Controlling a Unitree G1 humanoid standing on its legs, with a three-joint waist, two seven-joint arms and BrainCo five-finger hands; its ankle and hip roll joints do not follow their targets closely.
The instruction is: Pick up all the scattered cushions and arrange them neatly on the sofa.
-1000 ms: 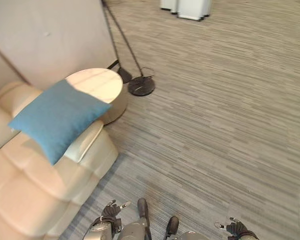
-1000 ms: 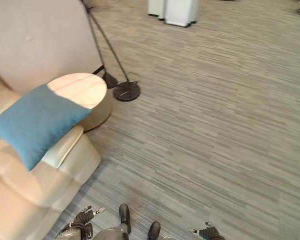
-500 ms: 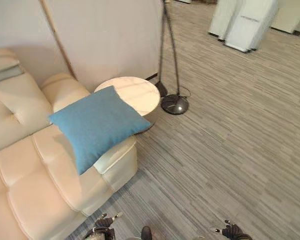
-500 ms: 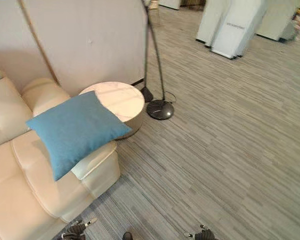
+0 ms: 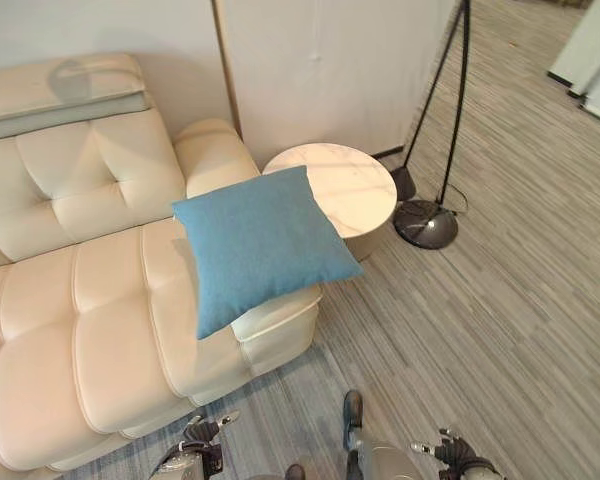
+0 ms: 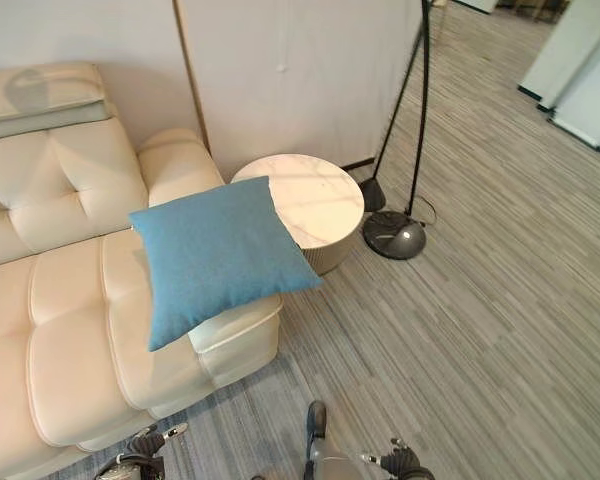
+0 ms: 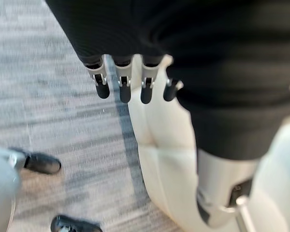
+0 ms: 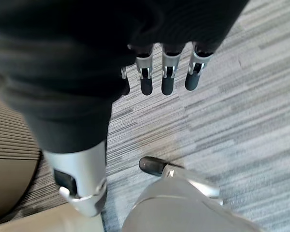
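Note:
A blue square cushion (image 5: 260, 243) lies tilted on the right end of the cream sofa (image 5: 70, 330), overhanging the armrest (image 5: 275, 318). My left hand (image 5: 202, 436) hangs low at the picture's bottom edge beside the sofa's front, fingers (image 7: 122, 87) relaxed and holding nothing. My right hand (image 5: 450, 455) hangs low over the carpet at the lower right, fingers (image 8: 166, 75) straight and empty.
A round marble-topped side table (image 5: 340, 190) stands against the sofa's right end. A floor lamp's dark round base (image 5: 426, 222) and thin pole (image 5: 452, 110) stand beside it. A beige wall panel (image 5: 330, 70) is behind. Striped grey carpet (image 5: 510, 330) stretches to the right.
The camera has swung left, bringing more of the sofa and its backrest into view. The cushion, table and lamp have kept their places. Both hands still hang low.

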